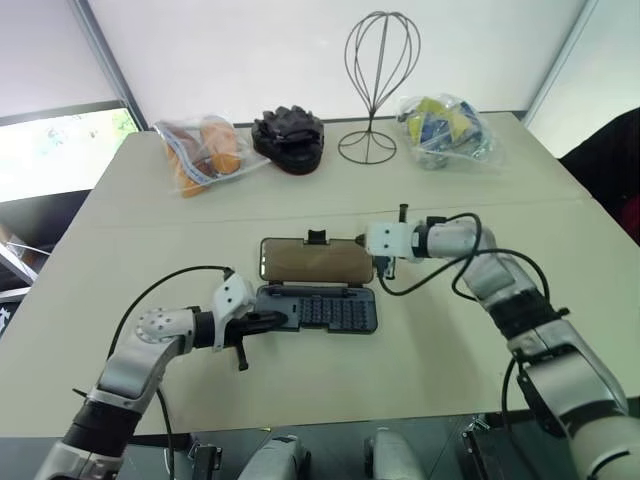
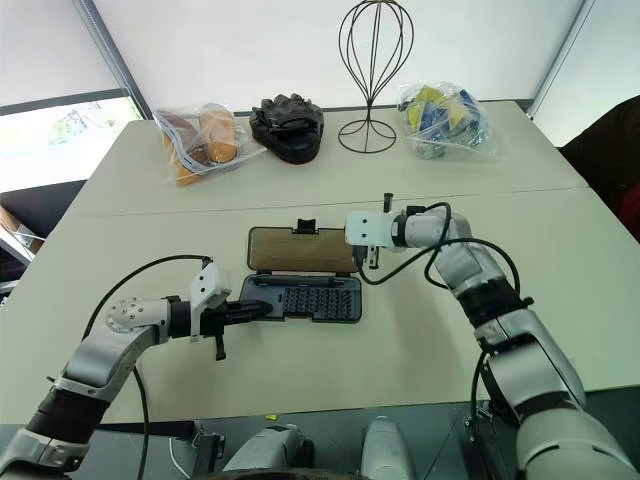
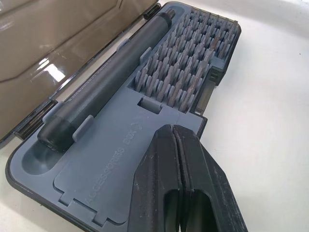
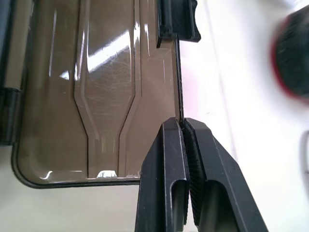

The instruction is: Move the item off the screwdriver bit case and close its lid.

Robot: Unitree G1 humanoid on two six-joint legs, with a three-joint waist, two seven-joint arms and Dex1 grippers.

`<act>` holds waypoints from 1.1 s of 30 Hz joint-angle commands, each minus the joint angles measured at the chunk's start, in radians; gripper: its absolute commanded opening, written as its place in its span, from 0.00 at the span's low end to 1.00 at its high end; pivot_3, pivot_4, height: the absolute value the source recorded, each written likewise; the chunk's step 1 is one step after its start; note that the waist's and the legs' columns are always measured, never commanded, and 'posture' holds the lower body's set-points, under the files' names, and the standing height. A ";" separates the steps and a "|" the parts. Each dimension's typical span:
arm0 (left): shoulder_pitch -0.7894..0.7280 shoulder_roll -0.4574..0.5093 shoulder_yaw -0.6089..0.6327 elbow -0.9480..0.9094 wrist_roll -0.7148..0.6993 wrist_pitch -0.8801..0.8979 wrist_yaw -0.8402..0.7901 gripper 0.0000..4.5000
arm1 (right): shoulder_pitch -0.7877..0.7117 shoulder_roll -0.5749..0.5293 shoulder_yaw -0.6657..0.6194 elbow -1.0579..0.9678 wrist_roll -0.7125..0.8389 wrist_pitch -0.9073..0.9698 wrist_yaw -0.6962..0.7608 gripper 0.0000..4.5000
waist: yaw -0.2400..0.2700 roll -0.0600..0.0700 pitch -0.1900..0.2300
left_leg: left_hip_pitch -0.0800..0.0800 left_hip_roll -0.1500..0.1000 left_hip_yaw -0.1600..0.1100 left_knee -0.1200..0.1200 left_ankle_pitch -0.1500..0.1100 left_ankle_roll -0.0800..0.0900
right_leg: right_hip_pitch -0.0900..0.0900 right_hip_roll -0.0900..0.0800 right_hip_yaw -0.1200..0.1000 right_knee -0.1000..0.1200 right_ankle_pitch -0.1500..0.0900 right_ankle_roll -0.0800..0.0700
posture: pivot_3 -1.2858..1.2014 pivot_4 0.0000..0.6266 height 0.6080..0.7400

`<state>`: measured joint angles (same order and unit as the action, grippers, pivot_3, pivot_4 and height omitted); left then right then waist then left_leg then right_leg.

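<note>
A pale beige tabletop [image 1: 450, 350] runs back to a white wall. Along its far edge stand a tall black wire head-shaped stand [image 1: 380, 70], a clear plastic bag of orange and brown items [image 1: 200, 152] on the robot's left, a clear plastic bag of blue and yellow items [image 1: 443, 128] on the right, and a lumpy black object [image 1: 290, 138] between the left bag and the stand. Nearer the robot, in the middle, the dark grey plastic screwdriver bit case [image 1: 330, 312] lies open; its smoky brown transparent lid [image 1: 315, 260] is tilted up off the tabletop on the far side. The left claw [image 3: 171, 128] is closed and empty, its tips over the flat panel at the case's left end; contact cannot be judged. The right claw [image 4: 182, 122] is pinched onto the thin edge of the lid near its far right corner. A black cylindrical screwdriver handle [image 3: 106, 82] lies in the tray along the hinge side; rows of small grey bits [image 3: 188, 63] stand beside it; a small black latch [image 4: 177, 19] sits midway along the lid's far edge.
</note>
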<state>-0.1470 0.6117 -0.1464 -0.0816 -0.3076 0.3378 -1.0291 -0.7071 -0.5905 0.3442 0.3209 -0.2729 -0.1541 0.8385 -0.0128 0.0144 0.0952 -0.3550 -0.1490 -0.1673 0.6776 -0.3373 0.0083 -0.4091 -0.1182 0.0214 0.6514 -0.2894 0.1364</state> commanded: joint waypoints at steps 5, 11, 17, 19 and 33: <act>0.000 -0.030 0.063 -0.038 -0.163 0.245 0.020 0.00 | 0.082 0.022 -0.020 -0.224 -0.051 0.022 -0.084 0.01 | -0.002 0.000 0.002 | 0.000 0.000 0.000 0.000 0.000 0.000 | 0.000 0.000 0.000 -0.001 0.000 0.000 | 0.52 0.24 1.00; -0.034 -0.022 0.182 -0.192 -0.410 0.500 0.051 0.00 | 0.082 0.008 -0.004 -0.228 -0.105 -0.013 -0.103 0.01 | 0.001 -0.005 0.022 | -0.003 0.001 0.000 0.001 0.000 0.000 | -0.003 0.001 0.000 0.000 0.000 0.000 | 0.52 0.24 1.00; -0.167 -0.046 0.329 -0.210 -0.618 0.638 0.147 0.00 | 0.089 0.012 -0.019 -0.228 -0.091 0.002 -0.093 0.01 | 0.000 -0.008 0.031 | -0.004 0.001 0.000 0.002 0.000 0.000 | -0.003 0.001 0.000 -0.001 0.000 0.000 | 0.52 0.24 1.00; -0.197 -0.042 0.329 -0.192 -0.603 0.620 0.158 0.00 | 0.088 0.036 -0.049 -0.217 -0.035 0.074 -0.076 0.01 | -0.001 -0.008 0.031 | -0.004 0.001 0.000 0.002 0.000 0.000 | -0.003 0.001 0.000 -0.001 0.000 0.000 | 0.52 0.24 1.00; -0.185 0.050 -0.045 0.080 -0.051 0.075 -0.022 0.00 | -0.082 0.095 -0.169 -0.171 0.249 0.534 0.081 0.01 | 0.002 -0.006 0.036 | -0.005 0.001 0.001 0.000 0.000 0.000 | -0.003 0.000 0.000 -0.003 0.000 0.000 | 0.52 0.24 1.00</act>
<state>-0.3204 0.6603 -0.1764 -0.0226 -0.4002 0.4573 -1.0355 -0.7574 -0.4950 0.1910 0.1545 -0.0509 0.3573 0.9033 -0.0111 0.0081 0.1308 -0.3605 -0.1482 -0.1666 0.6780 -0.3371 0.0080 -0.4126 -0.1180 0.0209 0.6486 -0.2894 0.1365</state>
